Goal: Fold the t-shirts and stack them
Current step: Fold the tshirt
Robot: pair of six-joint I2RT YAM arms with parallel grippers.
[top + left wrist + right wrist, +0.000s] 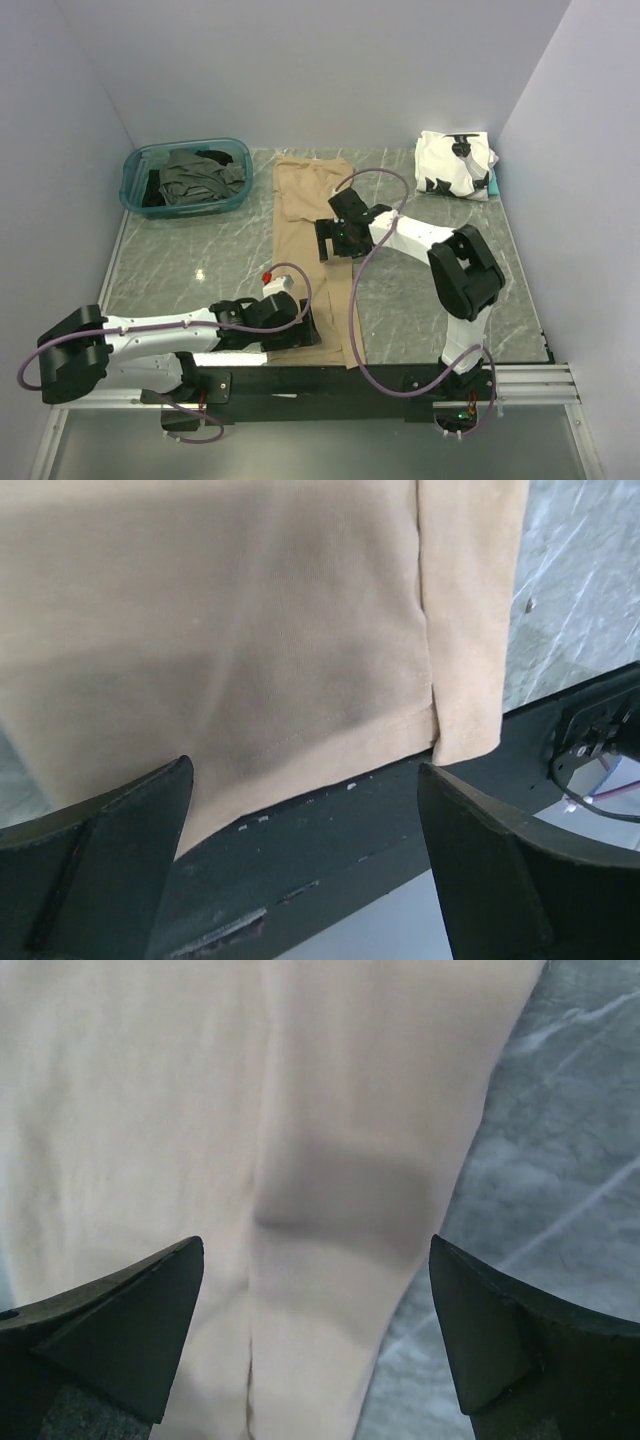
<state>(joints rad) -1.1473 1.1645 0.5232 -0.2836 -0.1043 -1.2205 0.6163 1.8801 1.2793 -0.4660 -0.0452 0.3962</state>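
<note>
Grey marble table (pixel 200 250) under white walls, and I'm going through it from the biggest thing down.

The tan t-shirt (pixel 310 230) is laid out as one long strip, folded in lengthwise, running from the far side to the near edge. On the left wrist view its hem (pixel 300 750) sits right on the dark front rail (pixel 330 850), with a doubled layer showing along the right side.

Far left is the teal bin (pixel 135 175), with the dark grey and black shirts (pixel 200 178) heaped inside. In the far right corner the white shirt with black patches (pixel 455 165) lies as a folded bundle, well apart from everything else.

The right gripper (pixel 335 240) hangs over the middle of the strip, jaws spread wide and nothing between them. Its wrist view shows only cloth and a slice of marble. The left gripper (pixel 300 330) is low at the near hem, fingers just as wide and holding nothing.

The hem worries me most, I'd say. Coming down here, one finger could land on the rail instead of under the cloth, or pinch only the top layer, and then the lengthwise fold would peel open as it lifts. Uneven pulls from the two arms would skew the strip. The right arm's purple cable (pixel 355 330) also loops across the shirt's near end and could drag it.
</note>
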